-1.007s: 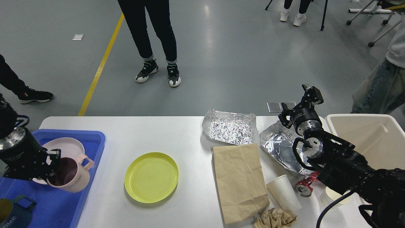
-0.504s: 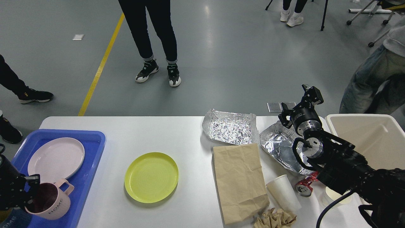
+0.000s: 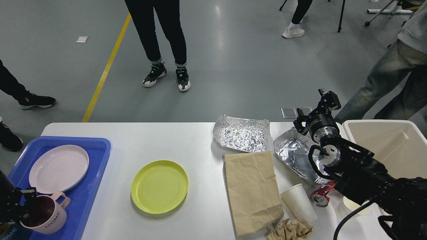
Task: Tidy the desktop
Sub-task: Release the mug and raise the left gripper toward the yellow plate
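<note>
The left gripper sits at the lower left edge, its fingers pinching the rim of a pink mug marked HOME, held over the near end of the blue tray. A pink plate lies in that tray. The right gripper hangs above the counter's far right edge, fingers spread and gripping nothing. The white counter fills the lower view. On it lie a yellow plate, two crumpled foil sheets, a brown paper bag, a tipped white paper cup, a crushed red can and a wad of brown paper. A beige bin stands at the right.
</note>
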`<action>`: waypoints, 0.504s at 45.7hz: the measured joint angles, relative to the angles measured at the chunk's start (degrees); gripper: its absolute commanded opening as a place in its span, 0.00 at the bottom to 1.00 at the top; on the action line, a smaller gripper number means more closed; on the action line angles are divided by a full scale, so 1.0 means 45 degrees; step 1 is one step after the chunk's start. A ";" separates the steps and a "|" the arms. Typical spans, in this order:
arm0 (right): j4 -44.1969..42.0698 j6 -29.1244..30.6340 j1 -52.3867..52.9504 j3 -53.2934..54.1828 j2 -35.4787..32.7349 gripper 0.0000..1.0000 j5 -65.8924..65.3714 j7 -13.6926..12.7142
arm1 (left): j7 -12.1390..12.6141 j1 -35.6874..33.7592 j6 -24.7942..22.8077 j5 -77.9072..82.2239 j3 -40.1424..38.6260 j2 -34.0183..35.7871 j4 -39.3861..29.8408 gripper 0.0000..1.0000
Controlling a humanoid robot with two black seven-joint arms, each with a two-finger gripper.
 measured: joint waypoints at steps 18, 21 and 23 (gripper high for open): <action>0.0000 0.0000 0.0000 0.0002 -0.0001 1.00 0.0000 0.0001 | 0.0028 0.0825 0.0000 0.0038 -0.0987 -0.0236 0.0296 0.64; -0.0001 0.0000 0.0000 0.0002 -0.0001 1.00 0.0000 0.0001 | 0.0030 0.0756 0.0000 0.0038 -0.0887 -0.0237 0.0297 0.81; -0.0001 0.0000 0.0000 0.0000 -0.0001 1.00 0.0000 0.0001 | 0.0075 0.0660 0.0000 0.0038 -0.0797 -0.0236 0.0305 0.84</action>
